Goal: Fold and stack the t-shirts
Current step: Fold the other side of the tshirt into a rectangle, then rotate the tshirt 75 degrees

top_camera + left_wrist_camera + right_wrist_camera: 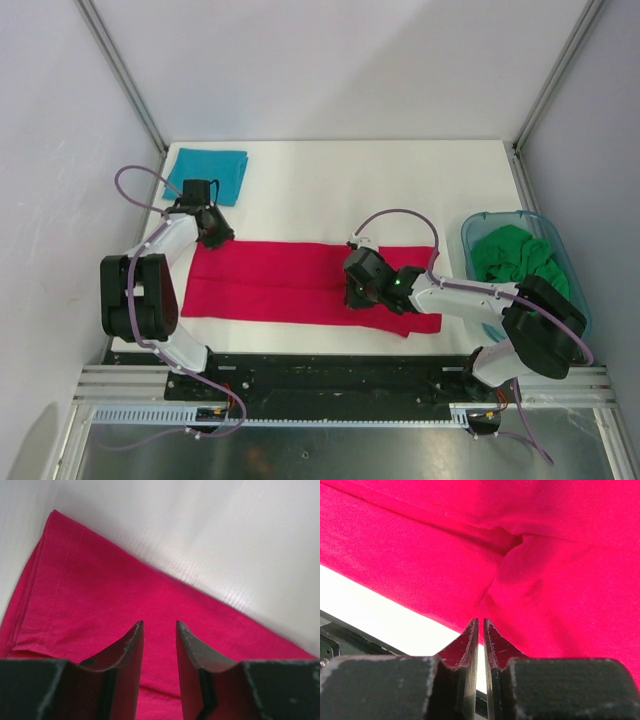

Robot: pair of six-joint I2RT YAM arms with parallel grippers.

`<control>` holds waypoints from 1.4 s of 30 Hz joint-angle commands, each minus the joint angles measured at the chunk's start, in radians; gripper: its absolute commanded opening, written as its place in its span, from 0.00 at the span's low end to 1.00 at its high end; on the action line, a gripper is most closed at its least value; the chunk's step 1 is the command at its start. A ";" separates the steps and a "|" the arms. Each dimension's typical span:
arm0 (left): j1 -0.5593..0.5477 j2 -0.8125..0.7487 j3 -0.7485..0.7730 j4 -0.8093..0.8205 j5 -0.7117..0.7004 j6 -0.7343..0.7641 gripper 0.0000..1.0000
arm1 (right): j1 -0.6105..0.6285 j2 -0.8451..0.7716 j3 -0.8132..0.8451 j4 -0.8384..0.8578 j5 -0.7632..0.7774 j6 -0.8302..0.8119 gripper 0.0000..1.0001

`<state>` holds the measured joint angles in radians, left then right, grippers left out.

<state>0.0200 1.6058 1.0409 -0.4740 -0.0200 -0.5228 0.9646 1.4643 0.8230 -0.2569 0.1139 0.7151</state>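
The crimson-red t-shirt (290,280) lies folded into a long flat strip across the near part of the table. My left gripper (215,232) hovers over the strip's far left corner, open, with red cloth (100,590) and white tabletop showing beyond its fingertips (159,625). My right gripper (352,293) sits over the strip right of the middle, by its near edge. Its jaws (480,621) stand a narrow slit apart, with nothing between them, beside a puckered crease in the cloth (545,555). A teal-blue t-shirt (208,173) lies folded at the far left. The green t-shirt (515,255) is bunched in the tub.
The see-through blue-green plastic tub (470,232) stands at the table's right edge. White tabletop (330,190) stretches behind the red strip. A black rail runs along the near edge, with grey walls on three sides.
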 commanded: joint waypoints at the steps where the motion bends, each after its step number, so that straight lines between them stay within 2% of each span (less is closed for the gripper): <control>1: -0.009 -0.045 -0.011 0.014 0.012 0.012 0.37 | 0.005 -0.006 0.027 0.006 0.005 0.013 0.13; 3: -0.010 -0.046 -0.013 0.014 0.012 0.012 0.37 | 0.005 -0.019 0.038 -0.020 0.019 0.011 0.15; 8: -0.036 -0.050 -0.016 0.015 0.041 0.012 0.38 | -0.012 -0.092 0.058 -0.122 0.104 0.026 0.35; 12: -0.061 -0.050 -0.015 0.015 0.050 0.009 0.39 | -0.058 -0.161 0.059 -0.264 0.210 0.089 0.42; 16: -0.084 -0.056 -0.015 0.014 0.065 0.004 0.40 | -0.116 -0.226 0.047 -0.413 0.285 0.180 0.43; 23: -0.115 -0.063 -0.005 0.014 0.089 -0.003 0.41 | -0.168 -0.414 -0.090 -0.581 0.260 0.385 0.48; 28: -0.135 -0.054 0.010 0.014 0.098 -0.007 0.42 | -0.196 -0.523 -0.199 -0.612 0.172 0.492 0.49; 36: -0.143 -0.048 0.019 0.015 0.105 0.001 0.41 | -0.183 -0.549 -0.266 -0.623 0.122 0.627 0.50; 42: -0.144 -0.050 0.013 0.017 0.108 0.005 0.42 | -0.188 -0.558 -0.336 -0.546 0.120 0.695 0.51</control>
<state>-0.1154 1.5890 1.0286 -0.4736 0.0662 -0.5236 0.7769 0.9173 0.5179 -0.8516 0.2226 1.3186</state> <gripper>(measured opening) 0.415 0.502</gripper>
